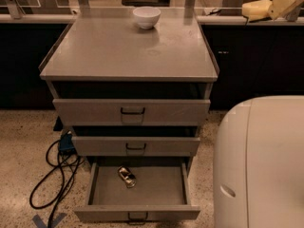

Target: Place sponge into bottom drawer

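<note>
Pale yellowish pincer (274,6) at top right; smooth rounded white shell (261,165) below.

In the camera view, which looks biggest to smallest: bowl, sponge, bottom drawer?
1. bottom drawer, biggest.
2. bowl and sponge look about alike; can't rank them.
The gripper, top right, holds the sponge.
</note>
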`<action>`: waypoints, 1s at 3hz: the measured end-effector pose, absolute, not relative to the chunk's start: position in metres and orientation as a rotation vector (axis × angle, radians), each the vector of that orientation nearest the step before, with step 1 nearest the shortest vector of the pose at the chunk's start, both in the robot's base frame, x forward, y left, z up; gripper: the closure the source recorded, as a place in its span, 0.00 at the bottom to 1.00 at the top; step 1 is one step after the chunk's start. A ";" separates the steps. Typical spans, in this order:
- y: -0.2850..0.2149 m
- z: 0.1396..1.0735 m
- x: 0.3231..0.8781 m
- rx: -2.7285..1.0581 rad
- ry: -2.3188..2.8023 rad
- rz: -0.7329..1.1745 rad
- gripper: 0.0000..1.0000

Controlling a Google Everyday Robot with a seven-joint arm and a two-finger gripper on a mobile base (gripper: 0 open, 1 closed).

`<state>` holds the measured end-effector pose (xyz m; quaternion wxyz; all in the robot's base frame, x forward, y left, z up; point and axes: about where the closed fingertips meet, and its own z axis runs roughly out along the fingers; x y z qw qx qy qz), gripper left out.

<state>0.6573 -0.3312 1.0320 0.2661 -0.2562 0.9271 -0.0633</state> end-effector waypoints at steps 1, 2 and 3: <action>-0.321 1.024 0.656 -0.739 2.521 -0.139 1.00; -0.267 0.979 0.645 -1.064 2.604 -0.006 1.00; -0.263 0.975 0.638 -1.128 2.611 0.013 1.00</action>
